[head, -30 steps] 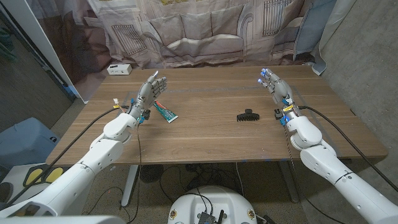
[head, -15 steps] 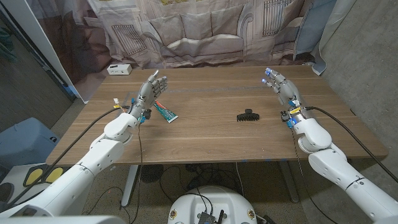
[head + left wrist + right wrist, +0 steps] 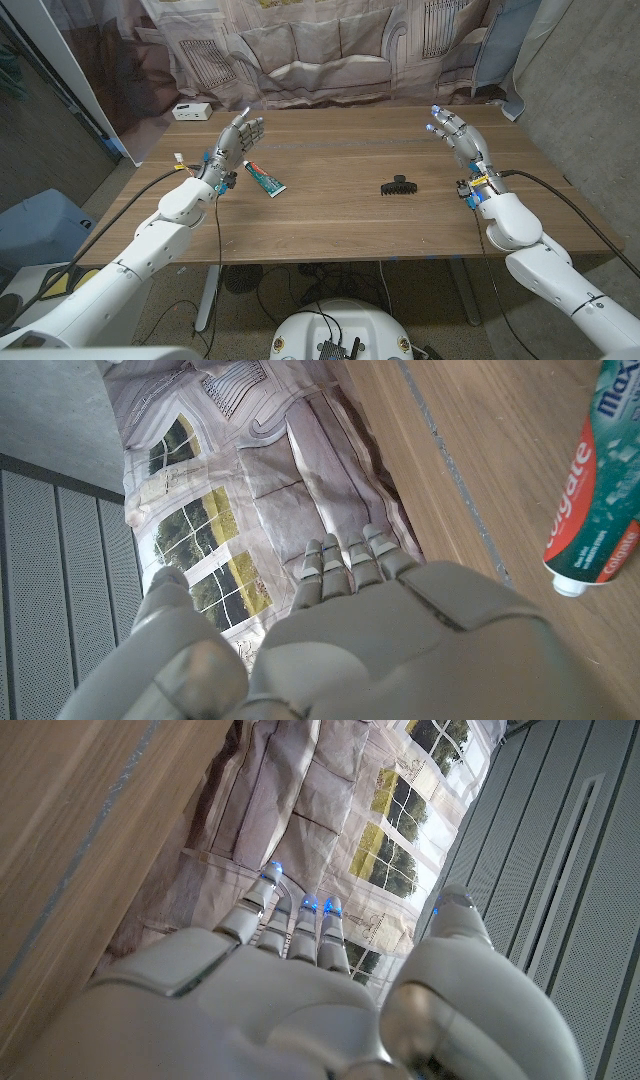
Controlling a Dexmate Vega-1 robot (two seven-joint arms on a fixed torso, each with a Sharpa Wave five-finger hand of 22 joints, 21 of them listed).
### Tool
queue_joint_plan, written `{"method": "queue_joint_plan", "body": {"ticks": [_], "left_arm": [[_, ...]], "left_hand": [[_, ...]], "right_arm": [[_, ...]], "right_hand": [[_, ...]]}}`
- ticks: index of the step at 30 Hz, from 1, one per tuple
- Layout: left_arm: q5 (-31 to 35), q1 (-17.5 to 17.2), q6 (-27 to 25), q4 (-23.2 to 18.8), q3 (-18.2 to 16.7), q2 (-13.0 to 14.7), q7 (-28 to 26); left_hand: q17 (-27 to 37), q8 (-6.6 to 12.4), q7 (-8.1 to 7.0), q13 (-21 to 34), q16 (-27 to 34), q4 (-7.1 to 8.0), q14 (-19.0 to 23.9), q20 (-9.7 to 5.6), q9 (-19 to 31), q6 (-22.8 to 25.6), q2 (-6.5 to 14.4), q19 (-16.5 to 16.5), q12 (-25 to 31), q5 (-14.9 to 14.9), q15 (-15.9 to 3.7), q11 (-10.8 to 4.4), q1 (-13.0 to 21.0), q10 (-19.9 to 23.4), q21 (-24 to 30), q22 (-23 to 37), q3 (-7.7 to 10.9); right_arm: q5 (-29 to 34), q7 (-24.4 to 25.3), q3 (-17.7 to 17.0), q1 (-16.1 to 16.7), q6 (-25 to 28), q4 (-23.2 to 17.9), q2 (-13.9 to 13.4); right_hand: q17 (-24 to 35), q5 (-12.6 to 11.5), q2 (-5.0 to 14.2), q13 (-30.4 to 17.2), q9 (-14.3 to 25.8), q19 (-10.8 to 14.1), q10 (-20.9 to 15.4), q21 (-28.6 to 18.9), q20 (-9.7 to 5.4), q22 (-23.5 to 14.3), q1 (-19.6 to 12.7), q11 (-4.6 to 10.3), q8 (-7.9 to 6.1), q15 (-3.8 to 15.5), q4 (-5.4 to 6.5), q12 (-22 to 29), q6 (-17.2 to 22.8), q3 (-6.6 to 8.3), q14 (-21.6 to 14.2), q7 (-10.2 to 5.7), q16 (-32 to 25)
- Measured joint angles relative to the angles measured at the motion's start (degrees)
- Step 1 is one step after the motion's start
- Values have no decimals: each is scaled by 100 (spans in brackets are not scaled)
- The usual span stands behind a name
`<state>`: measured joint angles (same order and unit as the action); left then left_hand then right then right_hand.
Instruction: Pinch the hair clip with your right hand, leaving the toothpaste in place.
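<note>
A black hair clip [image 3: 398,185] lies on the wooden table [image 3: 340,225], right of centre. A green and white toothpaste tube [image 3: 266,179] with a red end lies left of centre, and its capped end [image 3: 593,510] appears in the left wrist view. My right hand [image 3: 455,137] is raised above the table's right side, fingers spread and holding nothing, well to the right of the clip and farther back. My left hand [image 3: 238,140] is raised with fingers apart, just left of the tube and not touching it. Each wrist view looks along the palm of its own hand [image 3: 340,640] [image 3: 290,990].
A small white box [image 3: 190,112] sits at the table's far left corner. A printed curtain [image 3: 320,50] hangs behind the table. Cables trail from both wrists over the table's near edges.
My right hand has drifted right and slightly toward the far side, away from the clip. My left hand has risen a little. The clip and the tube have not moved.
</note>
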<state>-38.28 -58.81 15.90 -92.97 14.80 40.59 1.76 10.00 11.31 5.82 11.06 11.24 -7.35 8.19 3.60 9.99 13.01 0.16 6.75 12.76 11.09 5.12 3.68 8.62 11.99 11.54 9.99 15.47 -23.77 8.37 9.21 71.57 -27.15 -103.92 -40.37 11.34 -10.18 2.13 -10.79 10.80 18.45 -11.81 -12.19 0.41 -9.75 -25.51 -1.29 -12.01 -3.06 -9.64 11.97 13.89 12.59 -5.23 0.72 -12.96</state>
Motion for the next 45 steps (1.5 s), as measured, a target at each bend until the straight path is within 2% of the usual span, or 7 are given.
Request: {"method": "queue_joint_plan", "body": {"ticks": [1,7,12,22,24,30,45], "left_arm": [[0,0,8,0,0,0,4],[-3,-35,59,-1,-85,30,14],[-3,-47,83,-1,-115,36,14],[32,-20,137,16,-118,13,13],[32,-13,137,26,-117,1,13],[48,10,190,53,-105,-44,13],[139,17,168,-42,-82,-37,-80]], "left_hand": [[0,0,0,0,0,0,0,0,0,0,0,0,0,0,0,0,0,0,0,0,0],[0,0,0,0,0,0,22,0,0,0,0,0,0,0,-22,0,0,0,0,0,-1],[0,0,0,0,0,-9,22,0,0,-1,30,0,0,0,-22,-23,30,23,0,0,9],[0,0,12,0,0,-15,22,0,0,51,30,0,0,0,-22,-9,30,52,0,0,15],[0,0,11,0,0,-15,22,0,-1,51,30,0,0,0,-22,-9,30,52,0,0,15],[0,0,12,0,0,-15,21,0,0,51,30,0,0,-29,-22,-10,30,52,0,0,15],[-1,0,11,0,0,-15,41,0,-1,50,30,0,0,-29,-42,-10,30,51,0,0,15]], "right_arm": [[346,214,-21,42,146,-45,-13],[607,358,-112,213,248,-224,-59],[951,559,-200,367,356,-377,-69],[1452,792,-341,601,548,-615,-59],[1531,822,-341,601,584,-615,-59],[1905,949,-415,725,758,-771,-79],[2774,1161,-665,962,1203,-1088,-238]], "right_hand": [[0,0,0,0,0,0,8,0,0,0,0,7,5,0,0,0,0,0,0,0,0],[0,0,0,0,0,33,29,32,-33,0,-77,3,37,48,0,0,-54,0,-48,-10,0],[-1,0,-55,0,0,102,-46,33,-102,0,-131,-190,37,155,22,0,-38,21,-154,83,0],[-1,0,-90,1,0,79,102,75,-79,1,-166,-42,80,108,22,-97,-126,21,-107,77,12],[-1,0,-90,0,-1,76,142,96,-79,1,-166,-64,81,95,33,-97,-143,32,-46,60,28],[-1,0,-90,0,-1,-6,193,118,-44,1,-166,-13,102,103,48,-97,-196,47,4,7,71],[26,0,-91,1,-1,-97,275,140,-71,2,-227,5,124,133,48,-118,-288,47,35,21,71]]}}
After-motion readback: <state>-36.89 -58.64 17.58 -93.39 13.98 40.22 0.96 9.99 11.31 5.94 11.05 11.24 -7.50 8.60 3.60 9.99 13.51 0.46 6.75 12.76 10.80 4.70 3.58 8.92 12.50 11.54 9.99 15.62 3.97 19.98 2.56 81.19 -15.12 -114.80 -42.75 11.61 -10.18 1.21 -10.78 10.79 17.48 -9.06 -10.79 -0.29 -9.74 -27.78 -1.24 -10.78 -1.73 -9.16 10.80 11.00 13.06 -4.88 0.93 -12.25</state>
